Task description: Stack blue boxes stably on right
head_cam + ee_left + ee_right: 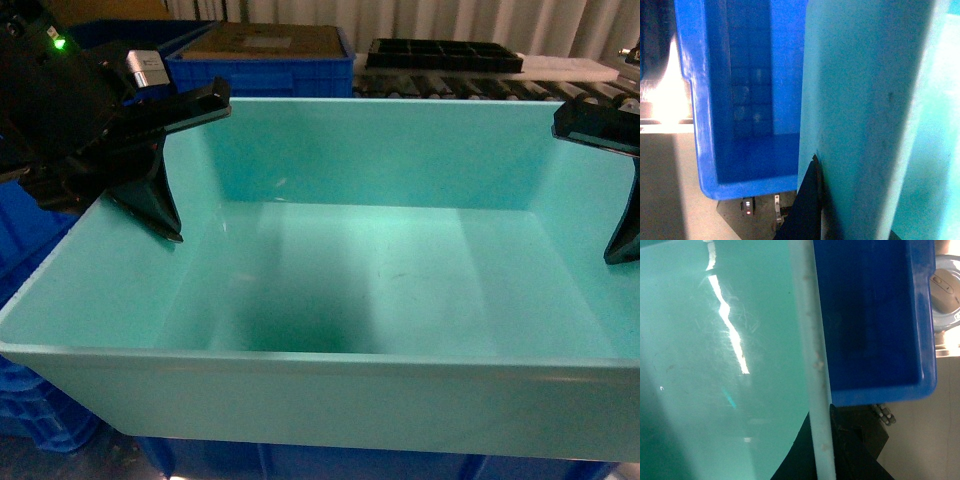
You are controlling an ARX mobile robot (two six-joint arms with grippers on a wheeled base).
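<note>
One light turquoise blue box (380,290), open-topped and with nothing in it, fills the head view. My left gripper (195,165) is shut across the box's left wall (865,100), one finger inside and one outside. In the left wrist view a dark finger (807,205) presses against the wall's outer face. My right gripper (612,180) is shut across the right wall, and the pale rim (812,355) runs between its two dark fingers (850,455). Whether the box rests on anything or hangs free, I cannot tell.
Dark blue ribbed crates lie under the box (300,465), to its left (30,230) and behind it (260,65), the rear one holding a brown cardboard sheet (265,40). A black compartment tray (440,55) sits on a roller conveyor at the back right. Bare floor (920,440) shows beyond the right crate (870,315).
</note>
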